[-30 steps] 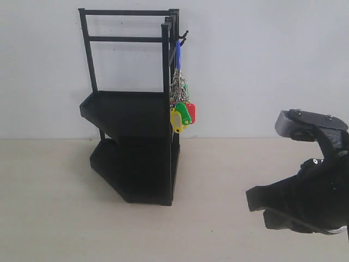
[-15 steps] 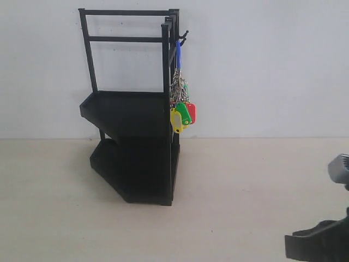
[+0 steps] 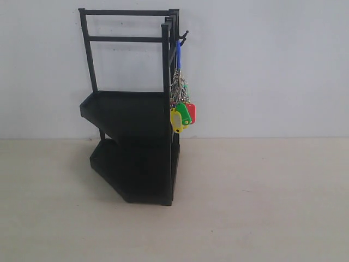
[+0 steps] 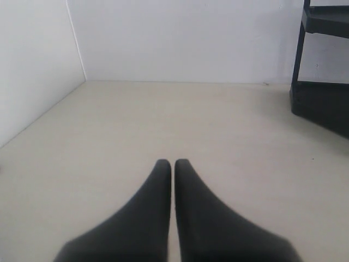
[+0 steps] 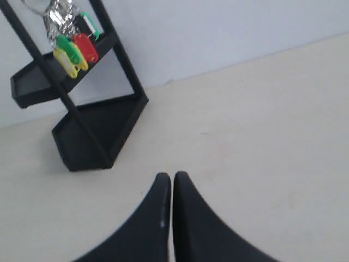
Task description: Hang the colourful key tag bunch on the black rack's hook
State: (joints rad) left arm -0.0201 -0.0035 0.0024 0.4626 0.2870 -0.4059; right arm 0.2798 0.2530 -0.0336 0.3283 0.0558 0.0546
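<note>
The black rack [image 3: 136, 109] stands on the table against the white wall. From a hook [image 3: 184, 36] at its upper right corner the colourful key tag bunch [image 3: 181, 112] hangs by its blue loop [image 3: 178, 54], with yellow, green and red tags lowest. The right wrist view also shows the bunch [image 5: 73, 49] against the rack [image 5: 82, 109], far from my right gripper [image 5: 172, 176], which is shut and empty over bare table. My left gripper [image 4: 172, 162] is shut too, holding nothing, with a corner of the rack [image 4: 322, 93] off to its side. Neither gripper appears in the exterior view.
A white back wall [image 3: 262, 65] runs behind the rack. The left wrist view shows a white side wall [image 4: 32, 60] meeting the beige table [image 4: 191, 120] at a corner.
My right arm, a second ago at the lower right of the exterior view, has slid down and right out of that view. The bunch hangs still on the hook.
</note>
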